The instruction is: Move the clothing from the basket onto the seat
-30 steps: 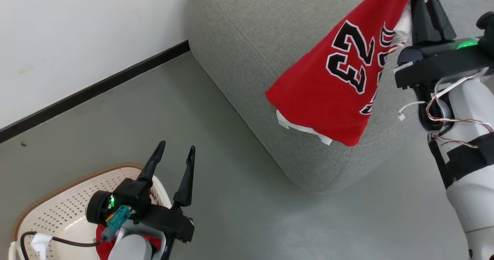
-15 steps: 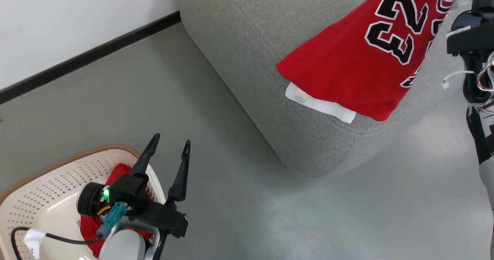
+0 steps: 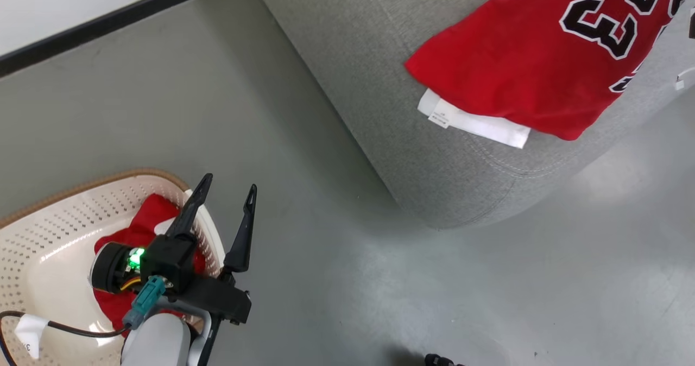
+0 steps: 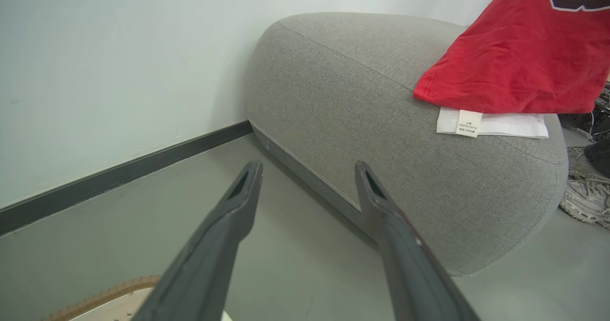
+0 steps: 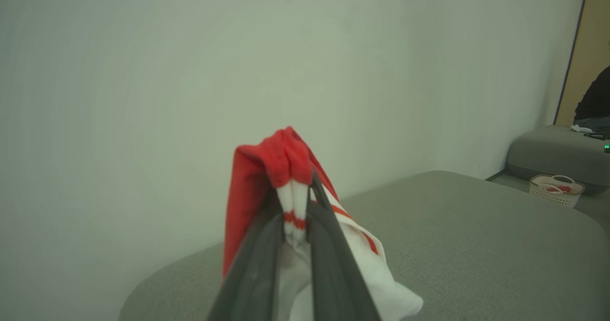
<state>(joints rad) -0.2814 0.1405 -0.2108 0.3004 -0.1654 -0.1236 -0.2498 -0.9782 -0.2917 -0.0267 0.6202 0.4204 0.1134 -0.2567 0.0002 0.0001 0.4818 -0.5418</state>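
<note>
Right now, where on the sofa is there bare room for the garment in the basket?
Bare sofa lies between the jersey and its rounded end by the wall. Crowded rightward, under the jersey the right gripper holds.

The jersey [image 3: 521,67] bore black, white-edged digits [image 3: 602,24]: a whole "3" and, beside it, a "2" cut off by the picture's top edge. A white label [image 3: 441,117] at its hem carried small print, too fine to read.
</note>
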